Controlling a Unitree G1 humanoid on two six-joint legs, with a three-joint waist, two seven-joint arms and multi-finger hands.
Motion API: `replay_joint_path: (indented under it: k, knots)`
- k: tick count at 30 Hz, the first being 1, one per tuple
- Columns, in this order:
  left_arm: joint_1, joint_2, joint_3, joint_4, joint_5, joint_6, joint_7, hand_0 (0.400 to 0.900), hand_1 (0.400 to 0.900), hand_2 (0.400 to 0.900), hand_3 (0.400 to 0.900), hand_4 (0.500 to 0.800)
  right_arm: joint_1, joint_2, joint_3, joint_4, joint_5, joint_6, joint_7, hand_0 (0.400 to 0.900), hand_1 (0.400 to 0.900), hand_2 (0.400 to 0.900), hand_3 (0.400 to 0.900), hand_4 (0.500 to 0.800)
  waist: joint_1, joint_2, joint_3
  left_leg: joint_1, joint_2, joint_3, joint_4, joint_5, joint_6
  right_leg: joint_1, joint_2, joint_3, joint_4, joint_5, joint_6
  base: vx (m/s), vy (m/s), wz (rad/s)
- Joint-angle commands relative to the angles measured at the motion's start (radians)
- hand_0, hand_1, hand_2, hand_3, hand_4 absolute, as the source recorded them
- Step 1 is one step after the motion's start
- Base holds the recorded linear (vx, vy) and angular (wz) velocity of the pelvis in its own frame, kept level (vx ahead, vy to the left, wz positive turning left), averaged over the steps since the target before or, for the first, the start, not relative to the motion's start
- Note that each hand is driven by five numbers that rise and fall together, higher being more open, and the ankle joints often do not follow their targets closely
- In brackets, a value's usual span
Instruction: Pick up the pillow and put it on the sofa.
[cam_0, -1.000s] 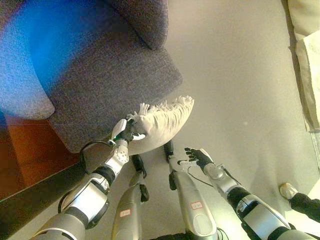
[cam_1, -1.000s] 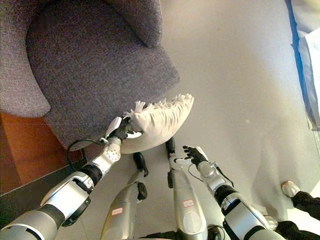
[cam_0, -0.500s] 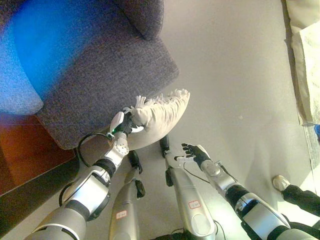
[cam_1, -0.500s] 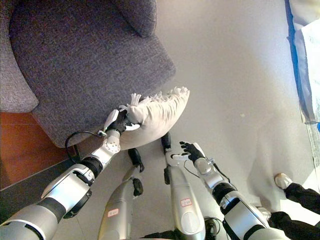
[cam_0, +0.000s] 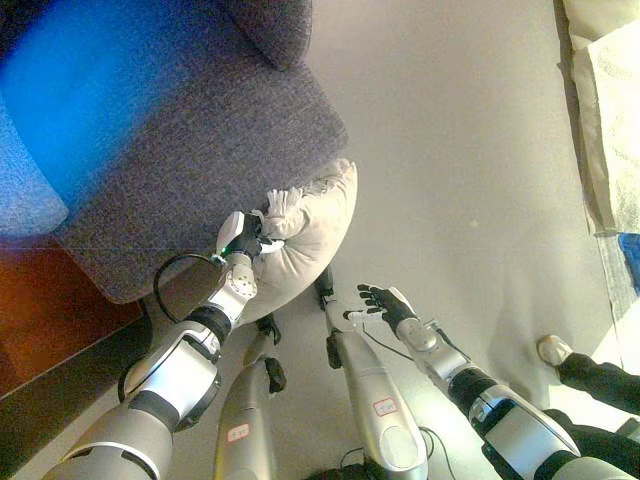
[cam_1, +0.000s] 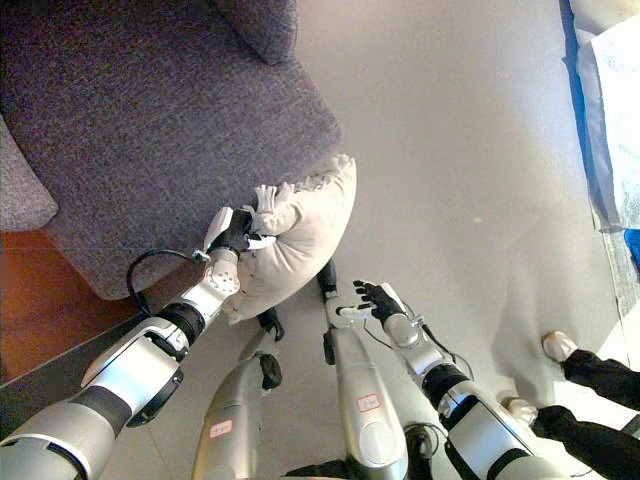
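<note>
A cream pillow (cam_0: 310, 235) with a fringed edge hangs at the front edge of the dark grey sofa (cam_0: 170, 120), its fringe end touching the seat. My left hand (cam_0: 243, 237) is shut on the pillow's left end, fingers curled into the cloth. Lower right, my right hand (cam_0: 383, 303) hovers open over the floor, apart from the pillow. The same scene in the right eye view: pillow (cam_1: 300, 235), left hand (cam_1: 234, 232), right hand (cam_1: 377, 298).
Pale floor (cam_0: 460, 180) spreads to the right of the sofa. A light cloth-covered edge (cam_0: 610, 110) runs along the far right. A person's shoe and dark trouser leg (cam_0: 580, 365) stand at the lower right. A reddish-brown wooden panel stands left of the sofa.
The pillow has tilted to show more of its broad face and moved left towards the sofa seat with my left hand. The camera has shifted; the right hand stays open.
</note>
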Motion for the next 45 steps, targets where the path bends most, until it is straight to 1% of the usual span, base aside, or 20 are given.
replay_joint_path:
  k: [1,4,10,13,16,20,22,23,26,30,32,33,35,36,40,42,45]
  knots:
    - [-0.067,0.016,0.026,0.002,-0.016,-0.043,0.01,0.4,0.4,0.4,0.4,0.5,0.012,-0.024,0.013,-0.059,0.02,-0.014,-0.019,0.9,0.9,0.9,0.9,0.8,0.004,0.006,0.003,-0.061,0.07,-0.03,0.067,0.012,-0.09,-0.052,-0.04,0.024,0.101,-0.071,0.123,0.0,0.0,0.0]
    - [-0.057,0.012,0.027,-0.009,-0.031,-0.046,0.002,0.4,0.4,0.4,0.4,0.5,0.022,-0.023,0.01,-0.056,0.021,-0.013,-0.021,0.9,0.9,0.9,0.9,0.8,0.009,0.01,0.003,-0.043,0.066,-0.034,0.06,0.008,-0.087,-0.037,-0.041,0.022,0.102,-0.079,0.123,0.0,0.001,0.01]
    - [-0.01,0.002,0.026,-0.046,-0.027,-0.086,-0.022,0.4,0.4,0.4,0.4,0.5,0.046,-0.026,-0.02,0.001,0.009,-0.01,0.0,0.9,0.9,0.9,0.9,0.8,0.026,0.032,0.003,0.031,0.061,-0.042,0.048,-0.001,-0.082,0.035,-0.053,0.014,0.101,-0.1,0.125,0.01,0.022,0.01]
    - [0.009,0.012,0.03,-0.062,-0.041,-0.094,-0.038,0.4,0.4,0.4,0.4,0.5,0.063,-0.031,-0.039,0.049,-0.001,-0.017,0.023,0.9,0.9,0.9,0.9,0.8,0.033,0.045,0.003,0.089,0.056,-0.05,0.039,-0.011,-0.08,0.094,-0.059,0.008,0.097,-0.114,0.124,0.05,0.055,0.04]
    - [0.042,0.028,0.033,-0.097,-0.026,-0.096,-0.066,0.4,0.4,0.4,0.4,0.5,0.092,-0.034,-0.064,0.091,-0.027,-0.021,0.049,0.9,0.9,0.9,0.9,0.8,0.043,0.056,0.003,0.168,0.051,-0.055,0.021,-0.019,-0.076,0.173,-0.063,0.0,0.089,-0.127,0.125,0.05,0.036,0.08]
    - [0.102,0.034,0.027,-0.155,-0.029,-0.103,-0.074,0.4,0.4,0.4,0.4,0.5,0.144,-0.038,-0.084,0.145,-0.047,-0.031,0.069,0.9,0.9,0.9,0.9,0.8,0.057,0.073,-0.044,0.228,0.043,-0.061,-0.009,-0.02,-0.073,0.239,-0.07,-0.015,0.07,-0.141,0.123,0.07,0.025,0.11]
    - [0.144,0.036,0.029,-0.196,-0.019,-0.103,-0.089,0.4,0.4,0.4,0.4,0.5,0.188,-0.04,-0.104,0.175,-0.053,-0.037,0.08,0.9,0.9,0.9,0.9,0.8,0.067,0.082,-0.08,0.265,0.036,-0.069,-0.023,-0.025,-0.068,0.286,-0.074,-0.024,0.058,-0.149,0.122,0.1,0.016,0.15]
    - [0.153,0.036,0.029,-0.202,-0.017,-0.105,-0.092,0.4,0.4,0.4,0.4,0.5,0.197,-0.04,-0.108,0.183,-0.056,-0.041,0.083,0.9,0.9,0.9,0.9,0.8,0.068,0.083,-0.086,0.274,0.034,-0.07,-0.027,-0.026,-0.067,0.296,-0.075,-0.026,0.055,-0.151,0.123,0.09,0.018,0.13]
    - [0.205,0.034,0.029,-0.261,-0.008,-0.091,-0.105,0.4,0.4,0.4,0.4,0.5,0.252,-0.044,-0.137,0.213,-0.063,-0.059,0.104,0.9,0.9,0.9,0.9,0.8,0.08,0.089,-0.134,0.322,0.024,-0.077,-0.049,-0.033,-0.06,0.355,-0.079,-0.035,0.035,-0.159,0.127,0.11,0.017,0.12]
    - [0.277,0.036,0.03,-0.334,0.001,-0.072,-0.148,0.4,0.4,0.4,0.4,0.5,0.326,-0.041,-0.171,0.234,-0.08,-0.065,0.124,0.9,0.9,0.9,0.9,0.8,0.094,0.101,-0.204,0.395,0.013,-0.084,-0.089,-0.041,-0.052,0.438,-0.078,-0.046,0.003,-0.17,0.133,0.14,0.038,0.08]
    - [0.3,0.041,0.026,-0.377,0.008,-0.052,-0.171,0.4,0.4,0.4,0.4,0.5,0.35,-0.035,-0.182,0.248,-0.089,-0.065,0.131,0.9,0.9,0.9,0.9,0.8,0.099,0.106,-0.232,0.42,0.009,-0.086,-0.097,-0.046,-0.048,0.466,-0.076,-0.05,-0.003,-0.176,0.133,0.13,0.037,0.05]
    - [0.31,0.048,0.022,-0.404,-0.009,-0.038,-0.19,0.4,0.4,0.4,0.4,0.5,0.362,-0.034,-0.186,0.253,-0.096,-0.062,0.137,0.9,0.9,0.9,0.9,0.8,0.101,0.108,-0.247,0.435,0.008,-0.088,-0.101,-0.049,-0.046,0.481,-0.076,-0.052,-0.006,-0.179,0.133,0.12,0.039,0.05]
    - [0.318,0.059,0.022,-0.432,-0.028,-0.029,-0.209,0.4,0.4,0.4,0.4,0.5,0.374,-0.032,-0.191,0.256,-0.104,-0.056,0.144,0.9,0.9,0.9,0.9,0.8,0.103,0.11,-0.262,0.45,0.007,-0.089,-0.105,-0.053,-0.045,0.497,-0.075,-0.054,-0.009,-0.184,0.134,0.09,0.03,0.04]
    - [0.323,0.074,0.024,-0.468,-0.053,-0.018,-0.233,0.4,0.4,0.4,0.4,0.5,0.386,-0.029,-0.193,0.262,-0.111,-0.048,0.149,0.9,0.9,0.9,0.9,0.8,0.106,0.113,-0.283,0.466,0.006,-0.09,-0.109,-0.057,-0.042,0.516,-0.074,-0.059,-0.015,-0.188,0.133,0.1,0.027,0.05]
    - [0.327,0.116,0.03,-0.552,-0.085,-0.002,-0.272,0.4,0.4,0.4,0.4,0.5,0.405,-0.026,-0.197,0.273,-0.136,-0.031,0.162,0.9,0.9,0.9,0.9,0.8,0.116,0.119,-0.319,0.495,0.005,-0.094,-0.12,-0.06,-0.039,0.55,-0.073,-0.069,-0.025,-0.195,0.131,0.08,0.015,0.06]
    - [0.32,0.147,0.04,-0.625,-0.098,0.025,-0.292,0.4,0.4,0.4,0.4,0.5,0.417,-0.022,-0.199,0.286,-0.146,-0.022,0.171,0.9,0.9,0.9,0.9,0.8,0.126,0.122,-0.349,0.511,0.005,-0.102,-0.127,-0.06,-0.039,0.571,-0.073,-0.078,-0.025,-0.202,0.13,0.11,-0.005,0.11]
    - [0.316,0.169,0.052,-0.696,-0.108,0.068,-0.309,0.4,0.4,0.4,0.4,0.5,0.426,-0.018,-0.198,0.294,-0.153,-0.012,0.175,0.9,0.9,0.9,0.9,0.8,0.136,0.125,-0.378,0.527,0.004,-0.109,-0.129,-0.063,-0.037,0.593,-0.072,-0.086,-0.027,-0.21,0.128,0.07,-0.01,0.08]
